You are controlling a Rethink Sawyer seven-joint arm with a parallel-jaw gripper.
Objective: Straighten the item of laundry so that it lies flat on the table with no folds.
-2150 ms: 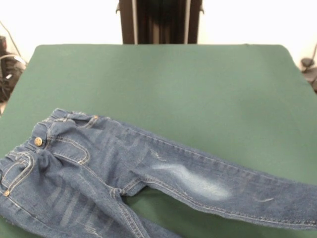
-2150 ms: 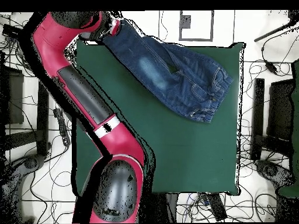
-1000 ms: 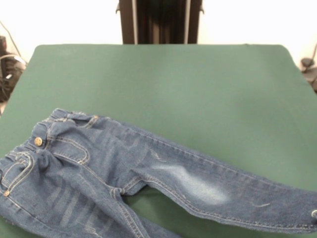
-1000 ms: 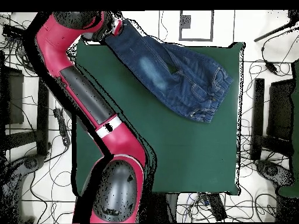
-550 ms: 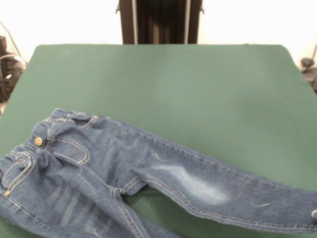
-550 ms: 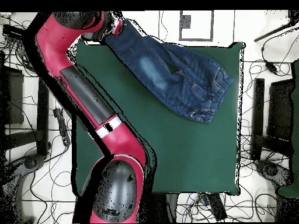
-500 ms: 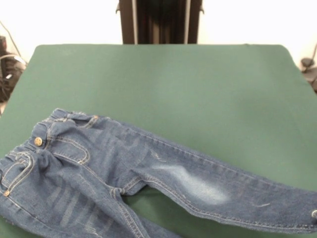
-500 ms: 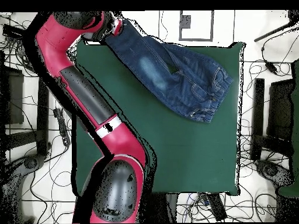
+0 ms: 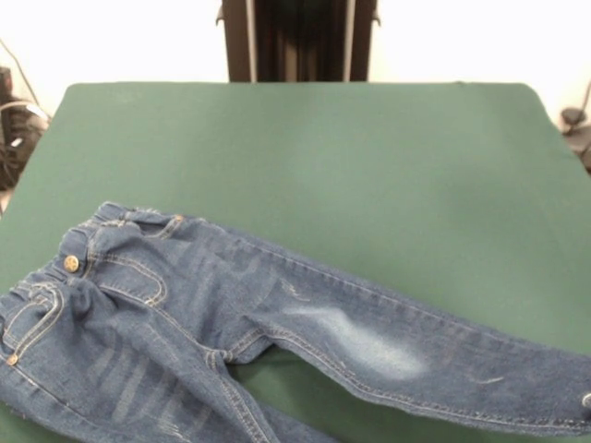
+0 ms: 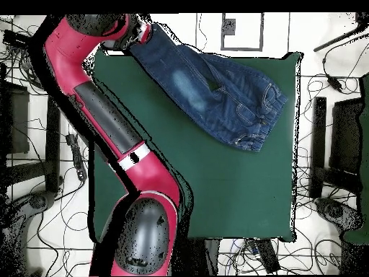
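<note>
Item: jeans (image 9: pixel 231 323), lower left of the front view, one leg reaching the lower right edge of the desk (image 9: pixel 369 157). End effector (image 10: pixel 137 36): at that leg's cuff, grip indeterminate. Step: leg being drawn out. Next: spread the second leg.

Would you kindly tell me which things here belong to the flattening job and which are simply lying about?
Part of the job:
- jeans, legs spread near one table corner
- green table
- robot arm, reaching to a leg cuff at the table edge

Lying about:
- cables on the floor around the table
- dark stands beside the table
</note>
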